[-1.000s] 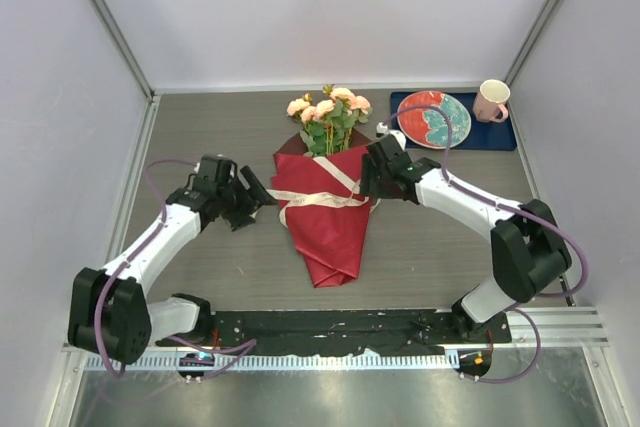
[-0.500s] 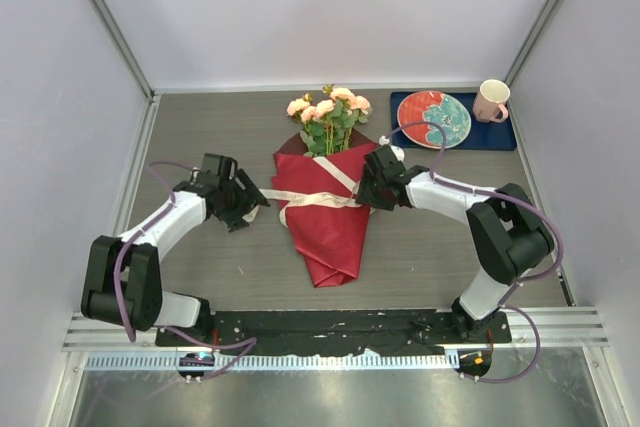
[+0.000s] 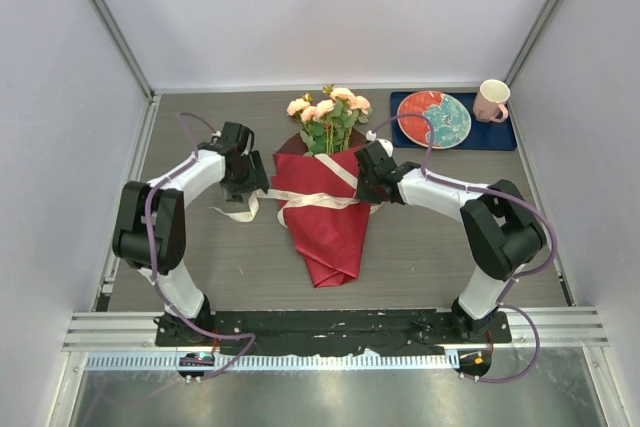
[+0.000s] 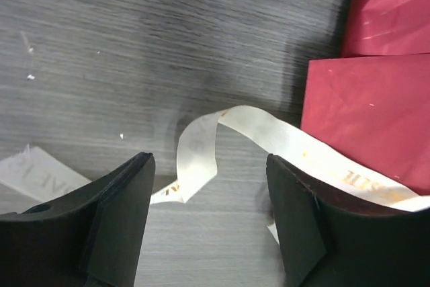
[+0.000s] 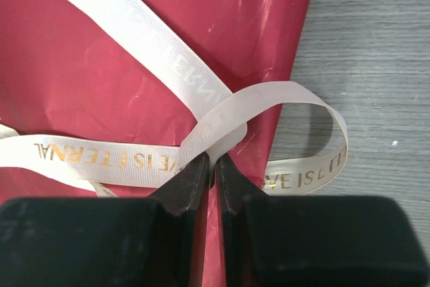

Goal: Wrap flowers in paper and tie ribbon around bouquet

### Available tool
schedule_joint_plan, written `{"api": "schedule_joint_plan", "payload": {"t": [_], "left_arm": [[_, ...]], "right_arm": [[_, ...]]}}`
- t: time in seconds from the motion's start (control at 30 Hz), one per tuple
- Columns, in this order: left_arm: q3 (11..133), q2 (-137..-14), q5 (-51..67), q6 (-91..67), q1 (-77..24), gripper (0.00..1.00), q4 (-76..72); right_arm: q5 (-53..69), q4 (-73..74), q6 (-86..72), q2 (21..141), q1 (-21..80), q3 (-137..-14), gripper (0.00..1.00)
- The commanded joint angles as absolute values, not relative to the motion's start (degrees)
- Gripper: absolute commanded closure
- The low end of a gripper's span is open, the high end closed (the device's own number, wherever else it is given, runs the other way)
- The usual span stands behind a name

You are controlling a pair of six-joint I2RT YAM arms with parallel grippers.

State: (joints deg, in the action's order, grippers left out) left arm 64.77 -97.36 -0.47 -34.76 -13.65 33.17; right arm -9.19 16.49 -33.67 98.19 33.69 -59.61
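At the left of the desk [image 3: 420, 247], the left hand [image 3: 243, 175] [image 4: 208, 162] hangs low with its fingers spread wide, gripping nothing. A twisted loose end of the cream ribbon [image 3: 320, 198] [image 4: 269, 129] lies on the wood between them. At centre lies the bouquet [image 3: 325, 222]. Its peach-pink flowers [image 3: 328, 107] point toward the far wall, and the dark red paper [image 3: 330, 242] [image 4: 363, 112] [image 5: 101, 85] tapers to a point toward the arms' bases. The gold-lettered ribbon [image 5: 134, 159] runs across the wrap and crosses itself near the paper's right edge. There the right hand [image 3: 372, 179] [image 5: 213, 166], its fingers pressed almost together, pinches the ribbon at the crossing, with a loop spilling onto the bare wood beside it. Further right, at the far corner, a red-and-teal plate [image 3: 434, 118] and a pink mug [image 3: 491, 100] rest on a dark blue mat [image 3: 500, 136].
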Motion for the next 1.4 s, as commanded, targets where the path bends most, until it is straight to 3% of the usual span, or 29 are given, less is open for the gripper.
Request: {"api": "schedule_joint_plan", "payload": {"t": [0.0, 0.13, 0.17, 0.27, 0.37, 0.6, 0.83, 0.9, 1.1, 1.23, 1.37], "left_arm": [[68.2, -102.9, -3.9, -29.8, -15.2, 0.33, 38.0], [68.0, -105.7, -3.4, -29.7, -15.4, 0.52, 37.9], [67.9, -105.9, -3.7, -29.7, -15.4, 0.61, 38.0], [66.8, -105.1, -5.0, -29.5, -15.4, 0.73, 37.2], [65.9, -103.0, -7.6, -31.5, -15.4, 1.00, 36.6], [59.7, -90.4, -13.2, -51.7, -14.5, 1.00, 35.0], [52.8, -83.9, 1.7, -69.1, -3.8, 1.00, 32.5], [52.6, -82.7, 3.1, -69.3, -0.2, 1.00, 33.8], [53.8, -83.7, 9.6, -66.6, 2.0, 1.00, 32.3], [53.7, -82.9, 9.0, -66.7, 2.0, 1.00, 31.3], [52.9, -81.2, 6.6, -67.8, 2.5, 1.00, 31.8]], "right_arm": [[-11.4, 18.4, -33.2, 97.3, 34.1, -62.5, 0.90], [-13.2, 20.4, -33.1, 95.8, 34.4, -62.5, 0.96], [-13.6, 20.8, -33.0, 95.5, 34.4, -62.4, 0.97], [-14.2, 22.6, -33.2, 94.1, 34.4, -62.0, 1.00], [-14.7, 24.4, -35.4, 92.7, 34.5, -60.7, 1.00], [-18.4, 30.4, -52.8, 86.1, 34.5, -59.6, 1.00], [-8.9, 38.6, -70.1, 88.2, 32.1, -61.6, 1.00], [1.6, 33.5, -69.0, 87.5, 31.3, -60.2, 1.00], [12.8, 37.6, -63.4, 85.1, 31.3, -62.7, 1.00], [11.4, 41.3, -61.7, 81.6, 29.9, -61.1, 1.00], [4.1, 46.3, -62.4, 78.1, 20.9, -58.9, 1.00]]}}
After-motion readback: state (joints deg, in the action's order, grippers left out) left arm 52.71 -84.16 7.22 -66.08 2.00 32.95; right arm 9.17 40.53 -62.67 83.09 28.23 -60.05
